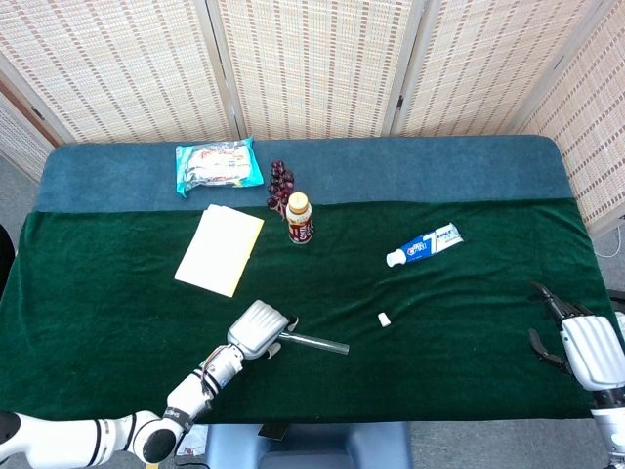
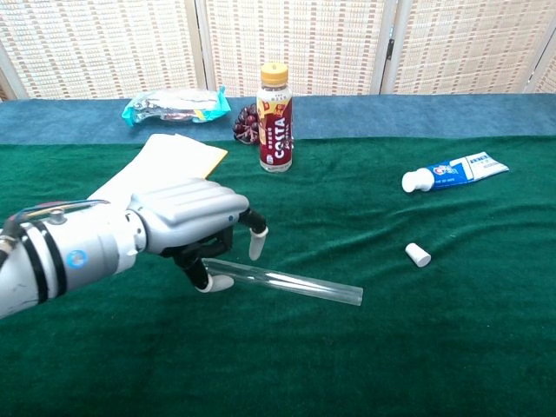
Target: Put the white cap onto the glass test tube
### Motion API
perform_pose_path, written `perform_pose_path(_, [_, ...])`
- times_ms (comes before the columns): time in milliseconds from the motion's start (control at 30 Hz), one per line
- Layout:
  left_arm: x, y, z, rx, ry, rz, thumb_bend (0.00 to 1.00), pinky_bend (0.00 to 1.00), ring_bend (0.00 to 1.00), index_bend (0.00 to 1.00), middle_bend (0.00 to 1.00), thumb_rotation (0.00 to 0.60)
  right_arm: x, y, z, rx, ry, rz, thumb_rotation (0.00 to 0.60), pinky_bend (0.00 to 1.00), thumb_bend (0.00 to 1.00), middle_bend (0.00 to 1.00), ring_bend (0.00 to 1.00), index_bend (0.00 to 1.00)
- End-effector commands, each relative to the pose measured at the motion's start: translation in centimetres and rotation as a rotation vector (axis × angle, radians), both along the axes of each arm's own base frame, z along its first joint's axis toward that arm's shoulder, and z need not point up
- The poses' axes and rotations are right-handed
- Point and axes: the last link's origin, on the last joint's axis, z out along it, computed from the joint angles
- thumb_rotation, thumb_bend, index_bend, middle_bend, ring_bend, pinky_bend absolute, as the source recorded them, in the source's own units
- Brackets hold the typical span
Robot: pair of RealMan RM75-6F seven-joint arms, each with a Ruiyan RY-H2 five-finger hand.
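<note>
Your left hand sits lower left of centre in the chest view, over the left end of the glass test tube, which runs right from it. The white cap lies right of the tube, below the toothpaste. Your right hand sits at the head view's lower right edge.

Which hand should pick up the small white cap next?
Likely right. The left hand is over the clear glass test tube; the right hand is open, and the small white cap lies on its side.
</note>
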Motion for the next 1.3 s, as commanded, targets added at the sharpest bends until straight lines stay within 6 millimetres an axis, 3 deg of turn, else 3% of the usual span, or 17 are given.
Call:
perform_pose_path(33, [0.6, 0.3, -0.8, -0.003, 0.002, 0.016, 0.35, 0.85, 0.92, 0.46, 0.97, 0.600, -0.1, 0.0, 0.0, -0.001, -0.001, -0.003, 0.600, 0.40, 0.51, 0.33, 0.45, 0.12])
perform_pose_path(367, [2.0, 0.4, -2.2, -0.007, -0.006, 0.034, 0.37, 0.85, 0.93, 0.50, 0.98, 0.600, -0.4, 0.0, 0.0, 0.001, -0.008, -0.010, 0.600, 0.40, 0.51, 0.33, 0.46, 0.12])
perform_pose_path(1300, [1.8, 0.3, -2.7, -0.006, 0.040, 0.060, 0.40, 0.85, 0.93, 0.54, 0.98, 0.600, -0.9, 0.1, 0.1, 0.000, -0.019, -0.028, 0.600, 0.40, 0.51, 0.35, 0.48, 0.12])
